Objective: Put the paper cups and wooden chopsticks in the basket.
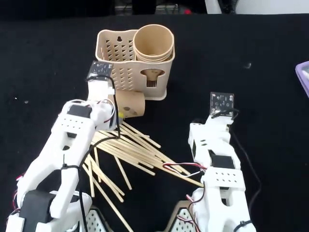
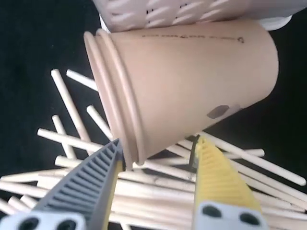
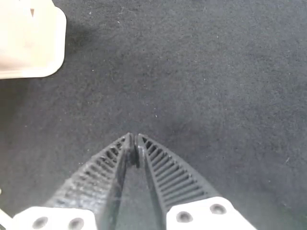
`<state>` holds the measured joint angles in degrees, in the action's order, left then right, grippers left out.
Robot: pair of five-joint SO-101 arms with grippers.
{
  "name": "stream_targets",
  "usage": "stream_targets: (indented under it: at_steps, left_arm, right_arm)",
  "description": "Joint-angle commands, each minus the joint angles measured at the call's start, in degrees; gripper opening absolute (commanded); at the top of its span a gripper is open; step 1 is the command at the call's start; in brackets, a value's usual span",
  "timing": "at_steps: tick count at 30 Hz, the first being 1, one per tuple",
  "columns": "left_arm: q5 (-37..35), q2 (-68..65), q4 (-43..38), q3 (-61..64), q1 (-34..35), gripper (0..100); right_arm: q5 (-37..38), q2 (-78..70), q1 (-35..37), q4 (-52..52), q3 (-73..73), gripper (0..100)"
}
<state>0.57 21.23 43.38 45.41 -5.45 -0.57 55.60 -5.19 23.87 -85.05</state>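
Closest to my left wrist camera, my left gripper [image 2: 158, 141] stands well open, the grey finger [image 2: 91, 184] and the yellow finger [image 2: 216, 182] set either side of the lower rim of a paper cup [image 2: 187, 86]. Both tips sit right at the cup, but I cannot tell whether they press it. That cup lies on its side, mouth turned left toward my gripper, just on the near side of the basket [image 1: 120, 72] and resting on the far ends of the wooden chopsticks [image 1: 140, 150]. The chopsticks lie in a loose fan on the black table [image 1: 260, 96], spreading from under my left arm toward the near right, with a few strays pointing nearer still. The basket stands upright at the far middle of the table, with a stack of paper cups [image 1: 153, 43] upright in its right compartment. My right gripper [image 3: 133, 140] is closed tip to tip with nothing between its fingers, hanging over bare table to the right of the chopsticks, the basket's corner off to its far left
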Motion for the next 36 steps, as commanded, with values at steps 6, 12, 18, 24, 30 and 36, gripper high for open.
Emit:
stream_targets:
  at_steps: [6,12,18,24,30,36]
  left_arm:
    - [0.4,1.7,-4.3,2.2,-0.2,24]
    - [0.7,1.8,-2.4,2.1,-0.7,11]
    - [0.7,4.5,3.1,2.2,-0.6,3]
    - [1.6,15.6,11.8,2.1,-0.3,3]
    - [13.0,31.8,19.7,1.4,-0.1,3]
    - [17.8,42.7,28.9,-6.4,0.7,3]
  right_arm:
    - [0.5,1.3,1.1,-1.1,0.1,1.2]
    - [0.5,1.3,1.1,-1.1,0.1,1.2]
    - [0.5,1.3,1.1,-1.1,0.1,1.2]
    - [0.5,1.3,1.1,-1.1,0.1,1.2]
    - [0.5,1.3,1.1,-1.1,0.1,1.2]
    - [0.5,1.3,1.1,-1.1,0.1,1.2]
